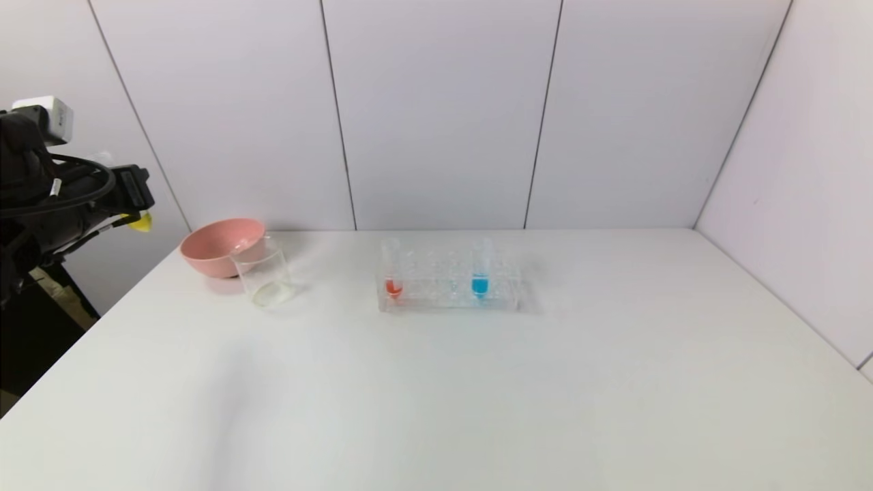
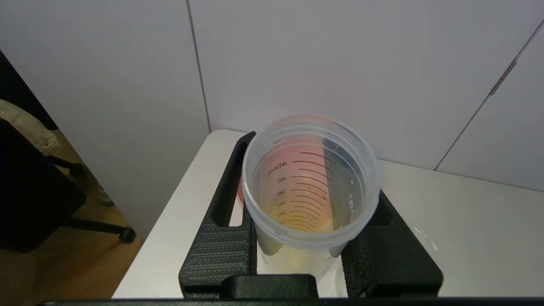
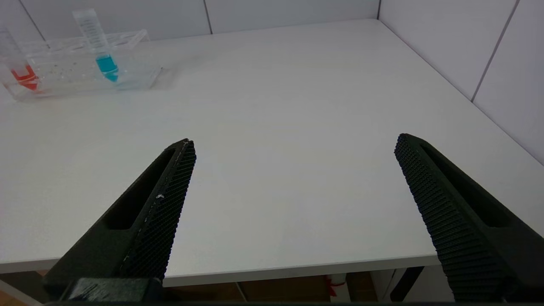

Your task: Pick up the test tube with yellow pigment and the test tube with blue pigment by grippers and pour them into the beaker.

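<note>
The left gripper, at the table's far left, is closed on the test tube with yellow pigment, level and wide of the beaker. To pour cleanly, bring its mouth over the beaker, then tilt slowly. The right gripper hangs wide open, empty; the test tube with blue pigment stands racked.

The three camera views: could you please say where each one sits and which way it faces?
Head view: high, looking down the table; left gripper at the left edge.
Left wrist view: on the left gripper, into the yellow test tube.
Right wrist view: on the open right gripper, low at the table edge.
Head and right wrist views share the rack and blue test tube.
</note>
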Robot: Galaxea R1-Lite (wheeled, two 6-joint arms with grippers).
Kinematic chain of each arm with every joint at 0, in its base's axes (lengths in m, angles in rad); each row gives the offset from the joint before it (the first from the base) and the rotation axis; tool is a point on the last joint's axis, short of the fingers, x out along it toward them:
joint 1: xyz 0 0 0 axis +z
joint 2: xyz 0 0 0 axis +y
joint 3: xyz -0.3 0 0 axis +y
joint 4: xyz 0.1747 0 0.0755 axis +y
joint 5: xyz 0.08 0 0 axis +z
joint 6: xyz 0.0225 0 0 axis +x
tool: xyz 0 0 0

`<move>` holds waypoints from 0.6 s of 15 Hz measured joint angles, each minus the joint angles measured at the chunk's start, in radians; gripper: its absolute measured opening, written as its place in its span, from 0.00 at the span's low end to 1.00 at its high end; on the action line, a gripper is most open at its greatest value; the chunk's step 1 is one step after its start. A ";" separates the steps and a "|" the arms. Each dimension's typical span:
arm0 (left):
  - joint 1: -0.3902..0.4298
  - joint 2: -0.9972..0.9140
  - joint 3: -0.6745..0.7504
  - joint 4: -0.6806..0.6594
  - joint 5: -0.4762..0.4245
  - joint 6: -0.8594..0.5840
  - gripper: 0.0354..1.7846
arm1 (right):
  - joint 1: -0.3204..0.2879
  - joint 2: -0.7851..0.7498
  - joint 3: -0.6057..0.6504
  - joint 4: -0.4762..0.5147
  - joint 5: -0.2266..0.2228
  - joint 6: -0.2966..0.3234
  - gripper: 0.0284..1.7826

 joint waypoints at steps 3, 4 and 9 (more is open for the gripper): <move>0.001 0.010 -0.003 -0.006 0.001 0.002 0.29 | 0.000 0.000 0.000 0.000 0.000 0.000 0.96; 0.001 0.013 -0.001 -0.008 0.004 0.003 0.29 | 0.000 0.000 0.000 0.000 0.000 0.000 0.96; 0.001 0.009 -0.011 -0.006 -0.004 0.011 0.29 | 0.000 0.000 0.000 0.000 0.000 0.000 0.96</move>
